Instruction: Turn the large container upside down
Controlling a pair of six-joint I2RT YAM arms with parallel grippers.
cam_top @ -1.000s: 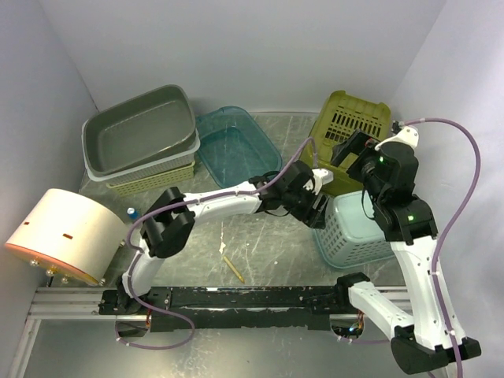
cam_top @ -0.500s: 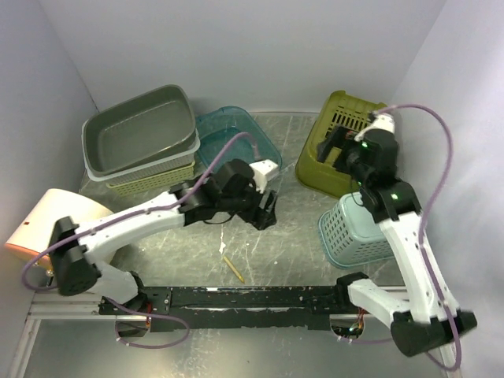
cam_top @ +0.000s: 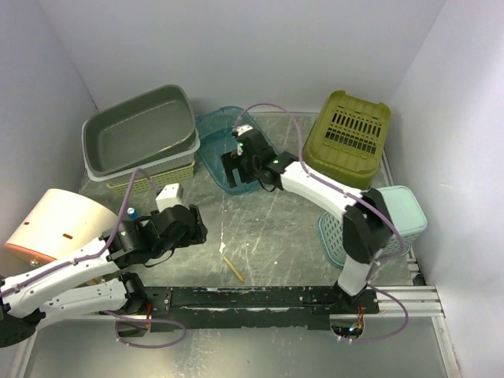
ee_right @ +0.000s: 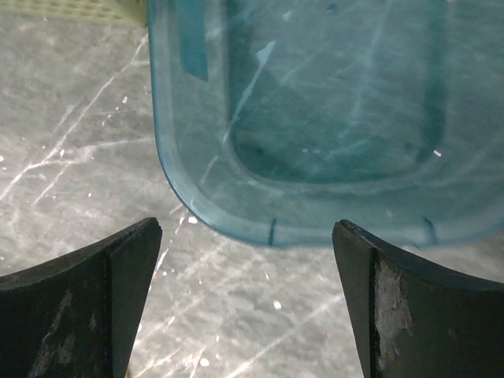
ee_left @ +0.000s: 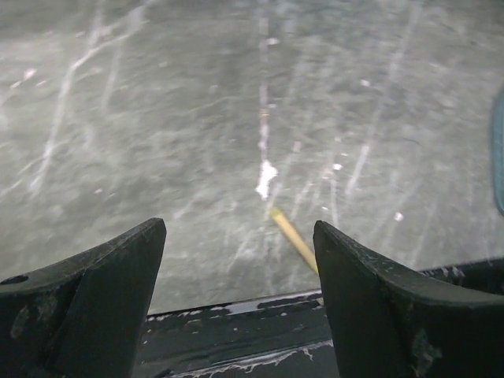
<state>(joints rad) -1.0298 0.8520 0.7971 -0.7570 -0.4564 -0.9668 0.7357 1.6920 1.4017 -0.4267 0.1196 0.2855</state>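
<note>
Now both stand spread: right pincer (ee_right: 242, 236) over the rim of the teal tub (ee_right: 331, 102), left pincer (ee_left: 238, 228) over bare table (ee_left: 157, 118).

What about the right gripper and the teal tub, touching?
Cannot tell. In the right wrist view the open right gripper frames the rim of the teal tub, one fingertip overlapping it; the top view gives no height.
</note>
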